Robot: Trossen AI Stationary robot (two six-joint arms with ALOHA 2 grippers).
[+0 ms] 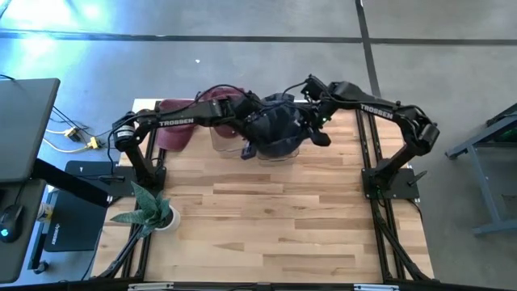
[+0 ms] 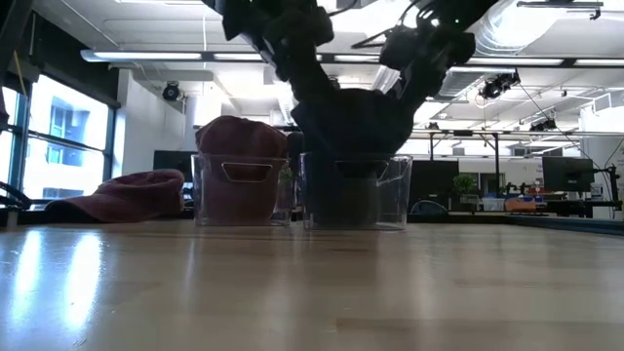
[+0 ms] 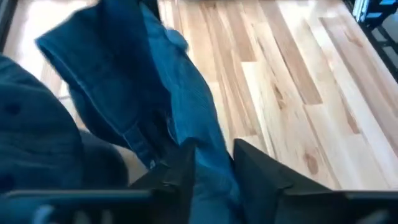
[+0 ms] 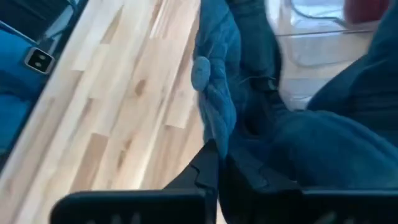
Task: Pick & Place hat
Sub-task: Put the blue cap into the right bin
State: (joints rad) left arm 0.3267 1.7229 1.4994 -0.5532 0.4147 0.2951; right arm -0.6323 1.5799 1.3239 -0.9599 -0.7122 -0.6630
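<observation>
I see both hands over the far bins, each pinching the blue hat (image 1: 275, 129). Left hand (image 3: 211, 168) grips a fold of hat fabric between its fingers; right hand (image 4: 217, 165) is pressed together on the hat's edge. The hat hangs below them, sagging into the clear bin (image 2: 356, 193). Beyond the left hand, a red hat (image 2: 239, 146) fills a second bin (image 2: 242, 190); another red hat (image 2: 122, 193) lies on the desk (image 1: 266, 210).

A: Both arms reach to the far middle of the table, wrists angled down toward each other. Left gripper (image 3: 211, 165) has its fingers pinched on the hat (image 1: 275, 125).

B: Yep, and the right gripper (image 4: 217, 165) is clamped on the same hat from the other side.
</observation>
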